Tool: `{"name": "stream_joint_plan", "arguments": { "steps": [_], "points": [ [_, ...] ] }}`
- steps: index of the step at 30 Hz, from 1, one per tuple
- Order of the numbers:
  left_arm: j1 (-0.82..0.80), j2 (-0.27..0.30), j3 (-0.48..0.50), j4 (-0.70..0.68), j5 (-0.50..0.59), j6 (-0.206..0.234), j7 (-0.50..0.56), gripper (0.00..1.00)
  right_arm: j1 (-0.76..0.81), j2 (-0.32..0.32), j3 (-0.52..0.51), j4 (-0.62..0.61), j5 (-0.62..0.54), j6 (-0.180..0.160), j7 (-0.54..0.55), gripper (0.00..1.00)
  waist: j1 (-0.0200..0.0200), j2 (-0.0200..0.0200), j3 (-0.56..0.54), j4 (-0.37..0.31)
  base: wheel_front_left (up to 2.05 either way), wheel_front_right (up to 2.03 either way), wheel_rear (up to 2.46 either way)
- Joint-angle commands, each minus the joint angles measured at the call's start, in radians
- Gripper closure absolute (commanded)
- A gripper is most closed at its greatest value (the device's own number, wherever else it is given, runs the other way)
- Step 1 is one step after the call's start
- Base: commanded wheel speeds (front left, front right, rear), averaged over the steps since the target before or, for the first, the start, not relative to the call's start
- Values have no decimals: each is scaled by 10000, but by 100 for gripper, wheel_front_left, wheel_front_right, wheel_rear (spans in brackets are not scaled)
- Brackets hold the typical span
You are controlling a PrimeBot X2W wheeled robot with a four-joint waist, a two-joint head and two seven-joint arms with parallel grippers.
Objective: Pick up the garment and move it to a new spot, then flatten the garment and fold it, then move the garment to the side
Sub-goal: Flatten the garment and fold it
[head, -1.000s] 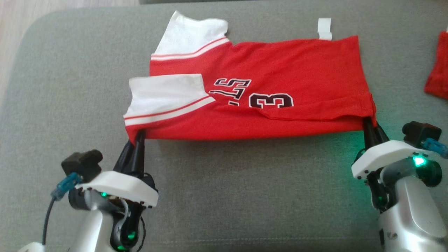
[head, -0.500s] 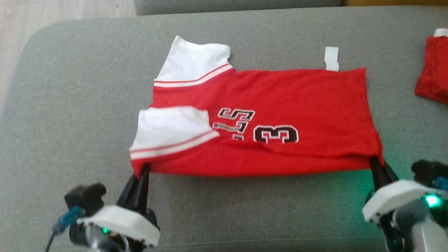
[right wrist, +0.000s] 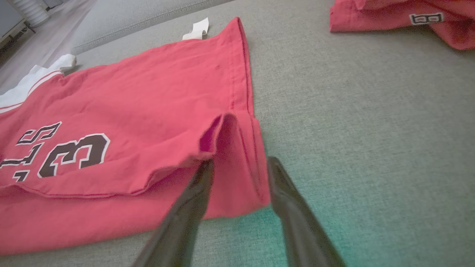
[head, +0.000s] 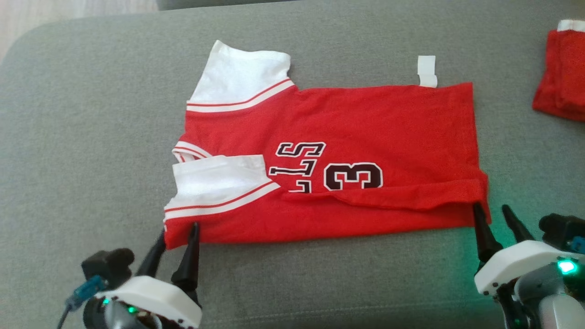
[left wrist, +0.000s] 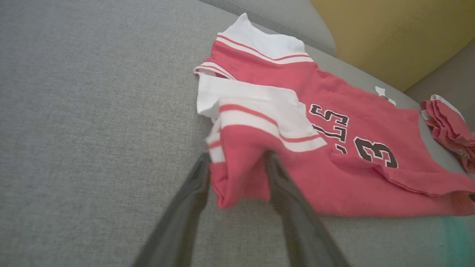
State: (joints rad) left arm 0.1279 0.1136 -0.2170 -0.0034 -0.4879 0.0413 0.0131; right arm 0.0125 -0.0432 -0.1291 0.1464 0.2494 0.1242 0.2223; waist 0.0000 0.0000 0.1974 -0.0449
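Lying flat on the cushion [head: 91, 137]: garment [head: 365, 119], red with white sleeves, number uppermost, shoulder end toward the robot's left, hem toward its right. The near long edge is turned over onto the body as a narrow flap.

Left gripper [head: 178, 232]: fingers spread apart, gripping nothing. The near shoulder corner sits slack between them, bunched a little under the near sleeve [head: 219, 183].

Right gripper [head: 490, 208]: fingers likewise spread and unclamped. The near hem corner lies between them. The right wrist view shows the flap standing up in a small open loop just beyond the inner finger.

Other items: white label [head: 427, 71] at the far edge; red bundle [head: 560, 77] well apart at far right.

Step in hand, as judged: letting go after the first lengthwise fold.

Handling notes:
- Draw both grippers back along the line of their own fingers, low and straight, so that neither tip hooks the cloth and reopens the flap.
- Keep the fingers wide until they are clear of the edge; closing early would re-pinch the corner.
- Withdraw the pair evenly, since a lone pull may skew the near edge.
- The loop at the hem corner and the bunch at the shoulder corner want pressing flat before the next fold.
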Motion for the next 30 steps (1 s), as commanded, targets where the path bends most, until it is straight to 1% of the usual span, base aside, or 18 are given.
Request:
{"name": "stream_joint_plan", "arguments": {
  "steps": [1,5,8,11,15,21,22,23,27,30],
  "points": [
    [-360,170,383,-334,4,65,-30,0,-180,-70,197,-420,59,65,-149,0,0,0,39,-80,0,0,0],
    [-558,573,641,-570,129,120,30,0,-180,-70,104,-644,29,65,-349,0,0,0,175,-259,0,0,0],
    [-1045,1075,772,-821,378,81,261,0,-375,-70,68,-925,-56,65,-603,0,0,0,346,-417,0,0,0],
    [-1935,1595,837,-948,588,-68,672,0,-746,-70,198,-1168,-95,65,-770,0,0,0,608,-598,0,0,0],
    [-3573,2269,848,-760,861,-359,1308,0,-1493,-70,599,-1342,-184,65,-855,0,0,0,1168,-858,0,0,0],
    [-6155,2986,547,181,980,-1037,2440,0,-2748,-70,1432,-1367,-246,65,-964,0,0,0,2263,-1320,0,0,0],
    [-6986,3272,468,531,957,-1233,2848,0,-3140,-70,1747,-1353,-261,65,-1004,0,0,0,2651,-1496,0,0,0],
    [-7384,3418,439,693,923,-1316,3042,0,-3326,-70,1897,-1337,-264,65,-1038,0,0,0,2827,-1588,0,0,0],
    [-8739,3925,286,1281,702,-1531,3870,0,-3888,-70,2341,-1248,-266,65,-1180,0,0,0,3372,-1898,0,0,0],
    [-9450,4245,53,1682,502,-1625,4455,0,-4209,-70,2571,-1140,-257,65,-1291,0,0,0,3638,-2093,0,0,0]
  ]
}}
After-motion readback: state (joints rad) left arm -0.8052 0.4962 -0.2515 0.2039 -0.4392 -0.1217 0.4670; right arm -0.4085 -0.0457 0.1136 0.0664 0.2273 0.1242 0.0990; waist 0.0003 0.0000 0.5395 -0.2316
